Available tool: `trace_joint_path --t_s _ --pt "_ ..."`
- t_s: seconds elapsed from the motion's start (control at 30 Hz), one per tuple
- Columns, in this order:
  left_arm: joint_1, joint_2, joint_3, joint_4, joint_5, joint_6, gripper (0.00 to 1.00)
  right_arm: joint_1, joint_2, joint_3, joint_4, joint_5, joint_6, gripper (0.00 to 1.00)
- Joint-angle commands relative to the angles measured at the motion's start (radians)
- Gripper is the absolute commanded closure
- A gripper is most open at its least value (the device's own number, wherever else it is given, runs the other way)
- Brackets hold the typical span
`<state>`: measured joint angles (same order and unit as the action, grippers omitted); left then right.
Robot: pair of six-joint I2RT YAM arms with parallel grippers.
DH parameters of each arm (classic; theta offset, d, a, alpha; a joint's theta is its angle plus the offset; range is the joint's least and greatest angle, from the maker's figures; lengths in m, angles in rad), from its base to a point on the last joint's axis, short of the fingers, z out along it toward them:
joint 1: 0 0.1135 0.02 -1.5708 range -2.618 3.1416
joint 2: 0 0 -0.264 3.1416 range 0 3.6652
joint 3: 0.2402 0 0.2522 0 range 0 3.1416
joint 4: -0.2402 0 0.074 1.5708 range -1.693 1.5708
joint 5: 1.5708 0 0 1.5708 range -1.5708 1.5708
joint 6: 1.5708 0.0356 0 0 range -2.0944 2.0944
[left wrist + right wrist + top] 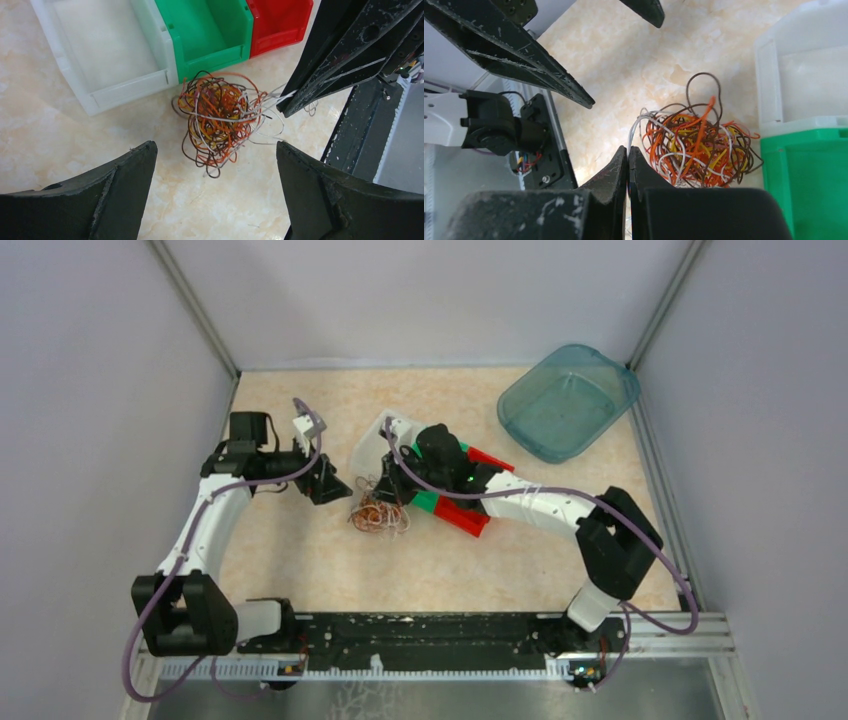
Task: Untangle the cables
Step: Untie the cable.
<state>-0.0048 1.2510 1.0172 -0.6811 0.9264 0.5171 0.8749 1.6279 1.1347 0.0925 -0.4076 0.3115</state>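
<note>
Hanging from the right gripper just in front of the white bin (100, 60) and green bin (210, 35): the cables (217, 122), one tangle. Right gripper (287, 107) clenched at the tangle's edge, white strands pinched in its tips. Left gripper (215, 146) spread wide, grasping nothing; tangle just ahead between its fingers, untouched.

One tight multicoloured clump of cables (217, 122)

Arms (213, 522) white-and-black — purple cables (560, 494), scuffed black tool fingers (100, 195).
</note>
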Motion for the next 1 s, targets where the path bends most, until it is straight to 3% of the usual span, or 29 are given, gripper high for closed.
trace_joint_path --t_s 0.0,0.37,0.53,0.63,0.77,0.9,0.97 --pt "-0.010 -0.016 0.031 -0.006 0.079 0.016 0.06 0.003 -0.003 0.060 0.079 -0.113 0.050 1.00" --pt "-0.043 0.032 0.050 -0.090 0.142 0.114 0.21 0.003 0.017 0.109 0.107 -0.192 0.096 1.00" --pt "-0.069 0.051 0.052 -0.143 0.151 0.155 0.32 0.004 0.076 0.138 0.107 -0.203 0.098 1.00" --pt "-0.075 0.065 0.046 -0.146 0.137 0.176 0.45 0.003 0.096 0.144 0.108 -0.209 0.104 1.00" --pt "-0.075 0.072 0.038 -0.152 0.114 0.201 0.73 0.001 0.100 0.123 0.123 -0.203 0.110 1.00" --pt "-0.075 0.056 0.014 -0.119 0.104 0.194 0.90 -0.003 0.086 0.083 0.147 -0.201 0.123 0.95" --pt "-0.075 0.038 -0.002 -0.089 0.113 0.181 0.96 -0.007 0.078 0.064 0.159 -0.201 0.129 0.85"
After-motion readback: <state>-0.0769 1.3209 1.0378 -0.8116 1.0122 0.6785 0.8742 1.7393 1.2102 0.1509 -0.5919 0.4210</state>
